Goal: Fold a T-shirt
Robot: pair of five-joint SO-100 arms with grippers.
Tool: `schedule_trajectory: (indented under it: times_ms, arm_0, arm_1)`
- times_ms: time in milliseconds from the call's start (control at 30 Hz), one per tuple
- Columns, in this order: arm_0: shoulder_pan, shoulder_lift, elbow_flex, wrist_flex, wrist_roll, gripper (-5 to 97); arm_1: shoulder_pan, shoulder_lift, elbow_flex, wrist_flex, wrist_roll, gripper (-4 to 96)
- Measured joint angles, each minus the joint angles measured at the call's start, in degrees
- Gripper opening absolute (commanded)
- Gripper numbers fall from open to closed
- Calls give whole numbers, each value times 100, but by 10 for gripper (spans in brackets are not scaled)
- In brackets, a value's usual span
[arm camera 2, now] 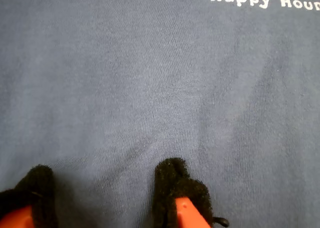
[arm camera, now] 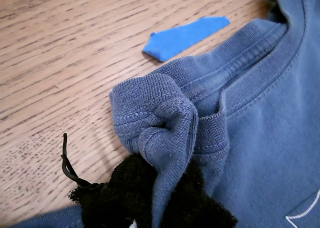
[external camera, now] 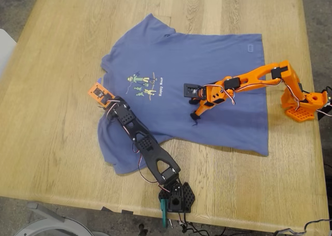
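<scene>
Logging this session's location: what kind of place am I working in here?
Probably a lab or workshop bench, not a home. Two small hobby arms, one black and one orange, sit at the edges of a bare wooden table, loose cables trail off its edge, and the floor looks like plain concrete.

my first gripper point(arm camera: 160, 198) has its black padded jaws pinched on the bunched ribbed collar of the t-shirt point(arm camera: 260, 128); a blue scrap point(arm camera: 182, 36) lies just beside it on the wooden surface point(arm camera: 60, 62).

The T-shirt point(external camera: 218, 85) is soft matt knit cloth with a ribbed collar point(arm camera: 210, 82); the table point(external camera: 52, 91) is grainy matt wood.
</scene>
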Motion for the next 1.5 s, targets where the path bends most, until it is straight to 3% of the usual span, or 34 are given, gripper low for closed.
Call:
schedule_trajectory:
  times_ms: [867, 967, 1200, 1500]
  arm_0:
    - [642, 571, 0, 1081, -35, -1]
    - [765, 642, 0, 1160, -35, -1]
    - [923, 888, 0, 1371, -35, -1]
    - [1187, 1099, 0, 1512, -35, -1]
  arm_1:
    - [35, -1714, -1301, -431, 668, 260]
    - [44, -1898, -1494, -352, 809, 216]
    - [79, -2259, -1934, -158, 888, 2]
    - [255, -2329, -1995, -35, 958, 1]
